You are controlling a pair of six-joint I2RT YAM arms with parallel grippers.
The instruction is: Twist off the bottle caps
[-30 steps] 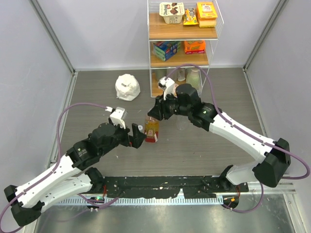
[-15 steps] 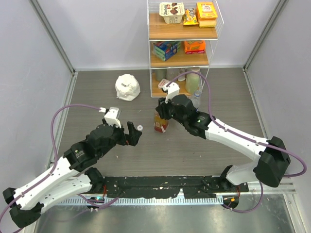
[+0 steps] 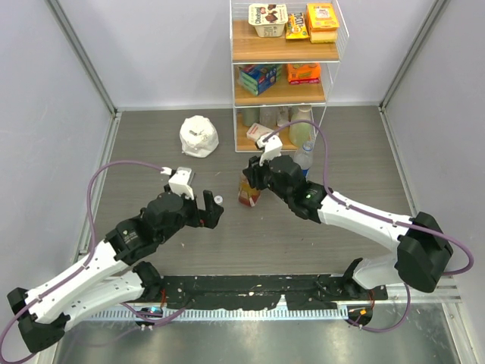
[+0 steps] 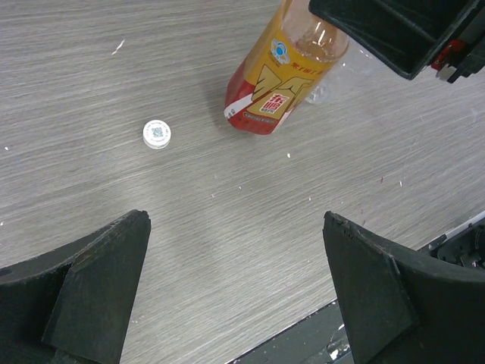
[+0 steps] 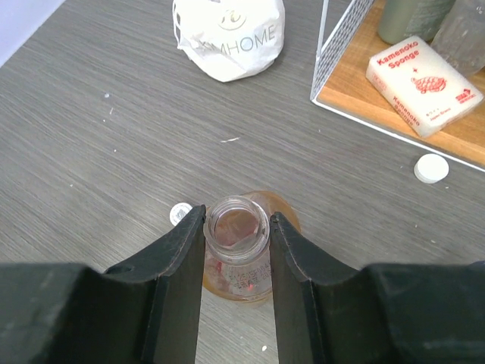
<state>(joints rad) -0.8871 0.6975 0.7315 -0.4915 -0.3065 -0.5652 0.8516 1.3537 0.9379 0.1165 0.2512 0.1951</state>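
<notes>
We hold the uncapped amber bottle (image 5: 236, 262) by its neck in the right gripper (image 5: 236, 227); the left gripper (image 4: 235, 227) gapes empty; a white cap (image 4: 157, 133) lies mid-table.

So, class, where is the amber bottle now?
In the top view, the amber bottle is mid-table before the shelf rack, its open neck gripped by the fingers of the right gripper, a white cap just left of it.

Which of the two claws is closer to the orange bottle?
Right. The right gripper has its jaws shut on the neck of the amber bottle; the left gripper hangs open beside it, not touching.
</notes>
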